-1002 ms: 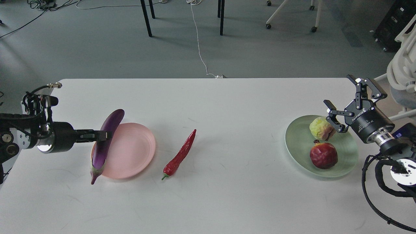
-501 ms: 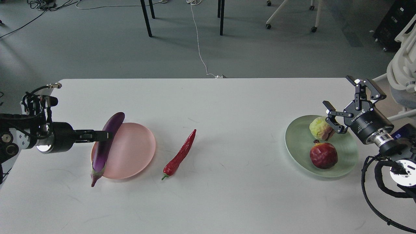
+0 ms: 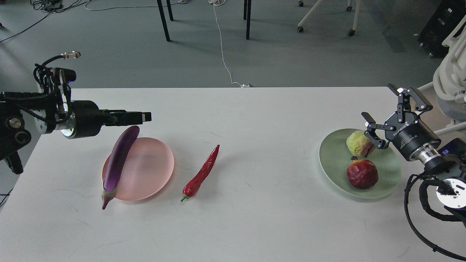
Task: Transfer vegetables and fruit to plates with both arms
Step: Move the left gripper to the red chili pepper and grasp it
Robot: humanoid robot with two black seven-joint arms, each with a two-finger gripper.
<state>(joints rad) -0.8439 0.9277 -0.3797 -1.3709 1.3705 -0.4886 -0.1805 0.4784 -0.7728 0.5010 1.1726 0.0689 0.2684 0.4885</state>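
The left gripper (image 3: 145, 116) has let go of the eggplant (image 3: 118, 160) and lifted clear; I cannot tell its opening. The eggplant now lies across the pink plate's (image 3: 153, 171) left rim. The chili (image 3: 202, 173) remains on the worktop (image 3: 255, 218), probably next. The right gripper (image 3: 380, 120) hangs wide beside the fruit on the green plate (image 3: 331, 160).

White table (image 3: 255, 120): pink plate (image 3: 153, 174), chili (image 3: 202, 171), green plate (image 3: 335, 160).

Grey floor (image 3: 109, 54), black table legs (image 3: 164, 20), white cable (image 3: 222, 54), white table (image 3: 255, 145)
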